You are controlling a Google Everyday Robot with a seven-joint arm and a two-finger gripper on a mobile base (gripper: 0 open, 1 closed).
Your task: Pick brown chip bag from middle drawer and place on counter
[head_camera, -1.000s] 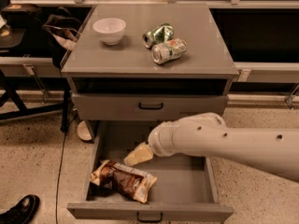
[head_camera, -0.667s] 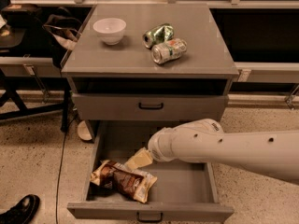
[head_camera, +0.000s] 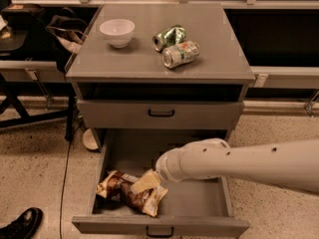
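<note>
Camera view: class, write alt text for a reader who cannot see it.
The robot's gripper is down at the brown chip bag in the open middle drawer. On the counter sit a white bowl, a green can and a silver can.

Cream gripper [head_camera: 145, 182] over dark-brown, cream-ended chip bag [head_camera: 118, 187] in grey middle drawer [head_camera: 199, 204].

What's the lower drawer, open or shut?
Open: the drawer is pulled out, baring the chip bag; the gripper is over the bag.
</note>
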